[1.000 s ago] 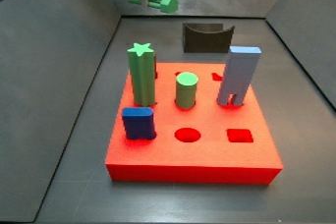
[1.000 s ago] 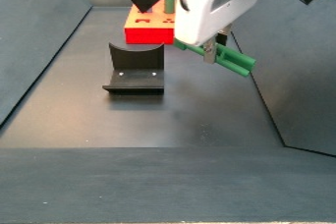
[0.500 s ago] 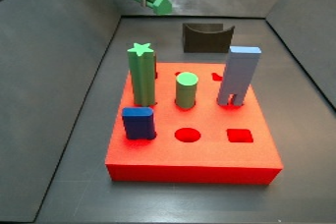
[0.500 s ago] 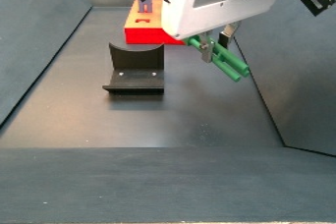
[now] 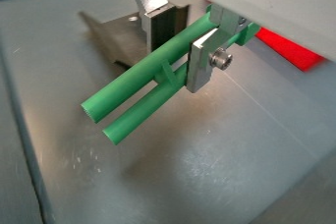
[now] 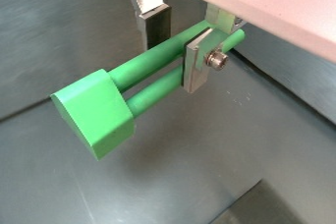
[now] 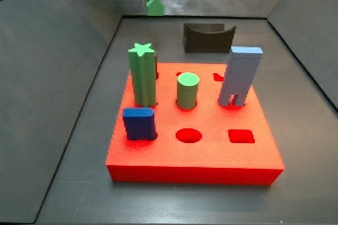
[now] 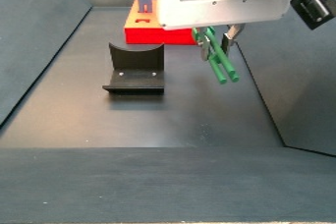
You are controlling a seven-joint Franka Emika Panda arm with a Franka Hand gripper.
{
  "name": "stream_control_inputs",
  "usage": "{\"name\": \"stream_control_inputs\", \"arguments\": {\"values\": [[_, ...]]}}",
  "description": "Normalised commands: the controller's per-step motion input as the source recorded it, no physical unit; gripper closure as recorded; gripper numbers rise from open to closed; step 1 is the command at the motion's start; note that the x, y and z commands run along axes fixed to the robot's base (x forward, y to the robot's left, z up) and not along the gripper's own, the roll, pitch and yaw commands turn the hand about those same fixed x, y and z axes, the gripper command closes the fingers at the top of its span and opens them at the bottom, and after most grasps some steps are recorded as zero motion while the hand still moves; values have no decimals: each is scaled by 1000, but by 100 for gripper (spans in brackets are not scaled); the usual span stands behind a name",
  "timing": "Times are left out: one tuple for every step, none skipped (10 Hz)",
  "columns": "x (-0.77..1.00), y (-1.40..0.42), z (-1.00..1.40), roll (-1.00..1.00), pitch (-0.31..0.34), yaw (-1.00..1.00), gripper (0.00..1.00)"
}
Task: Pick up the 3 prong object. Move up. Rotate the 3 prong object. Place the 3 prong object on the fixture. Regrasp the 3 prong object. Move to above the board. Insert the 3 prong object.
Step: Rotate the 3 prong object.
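i've got the board (image 7: 199, 140) sitting flat on the floor with its posts standing in it and a round and a square hole free at its near edge; in a side view it lies beyond the fixture (image 8: 136, 68), which stands on the floor well below and to one side of my load. the gripper (image 8: 219, 39) hangs high off the floor, and its jaws are clamped on the bar (image 8: 217, 59), which lies about level across the fingers (image 5: 203, 61) with much the same length sticking out on both sides. both wrist views show the silver plates pinching it across its rods near the middle. i judge it to be rigid moulded plastic, light, smooth and somewhat slippery, so even a hold this near the centre could let it pivot between the pads if it bumps anything. the rods give the pads grooves to seat against, which helps. for the regrasp i'd take it nearer the end that stays up, squarely across two rods, leaving the lower length free to enter the hole
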Motion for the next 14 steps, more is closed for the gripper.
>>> {"name": "stream_control_inputs", "arguments": {"values": [[14,21,-9,-67,-43,-776,100],[14,20,-9,-67,-43,-464,100],[14,20,-9,-67,-43,-352,100],[12,20,-10,-67,-42,-206,100],[0,0,-1000,0,0,0,100],[10,0,-1000,-1,-13,33,100],[18,-1,-1000,-8,-25,33,100],[27,-2,-1000,-32,-38,30,100],[31,2,-1000,-55,-41,24,100],[40,5,-1000,-75,-45,19,100],[44,6,-870,-101,-47,15,100],[43,8,-721,-123,-56,14,100],[42,10,-652,-134,-61,13,100],[39,12,-526,-151,-72,12,100]]}}
